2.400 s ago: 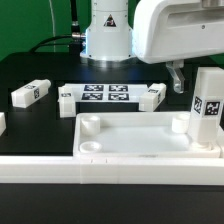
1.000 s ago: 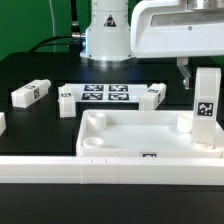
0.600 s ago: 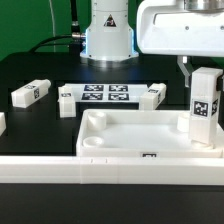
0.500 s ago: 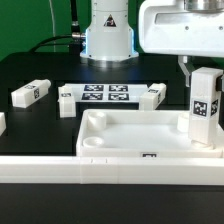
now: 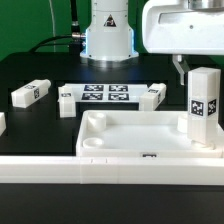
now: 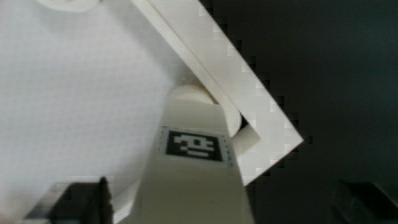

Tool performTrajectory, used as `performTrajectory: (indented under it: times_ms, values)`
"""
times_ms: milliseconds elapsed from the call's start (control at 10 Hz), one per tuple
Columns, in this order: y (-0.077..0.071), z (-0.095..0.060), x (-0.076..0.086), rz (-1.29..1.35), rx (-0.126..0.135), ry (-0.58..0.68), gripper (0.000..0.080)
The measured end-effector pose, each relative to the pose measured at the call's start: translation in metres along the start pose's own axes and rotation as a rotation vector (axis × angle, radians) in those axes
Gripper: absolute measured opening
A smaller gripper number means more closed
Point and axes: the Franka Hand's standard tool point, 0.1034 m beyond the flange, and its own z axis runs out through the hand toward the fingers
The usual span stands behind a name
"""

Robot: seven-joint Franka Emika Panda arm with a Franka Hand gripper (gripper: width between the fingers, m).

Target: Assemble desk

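The white rimmed tabletop [image 5: 120, 160] lies at the front of the black table, with round sockets in its corners. One square leg block [image 5: 203, 105] stands upright in its corner on the exterior view's right, tag facing the camera. My gripper [image 5: 191, 72] hangs at the leg's top, with one grey finger [image 5: 180, 68] showing beside it. In the wrist view the tagged leg [image 6: 199, 150] rises between my fingers [image 6: 80, 200], with a gap on each side. The gripper [image 6: 214, 205] is open and holds nothing.
Three loose leg blocks lie behind the tabletop: one [image 5: 31, 93] at the exterior view's left and two [image 5: 66, 101] [image 5: 153, 96] flanking the marker board [image 5: 105, 94]. The arm's white base [image 5: 108, 35] stands at the back. A long white bar [image 5: 110, 185] runs along the front.
The jaws have narrowed and are now opening again around the upright leg, which stays standing in its corner socket. The hand has shifted slightly toward the exterior view's right. The loose legs have not moved.
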Motion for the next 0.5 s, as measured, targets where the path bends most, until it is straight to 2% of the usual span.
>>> performTrajectory:
  times_ms: [500]
  values:
    - [0.0004,0.0018,-0.0004,-0.446,-0.004,-0.001,0.0648]
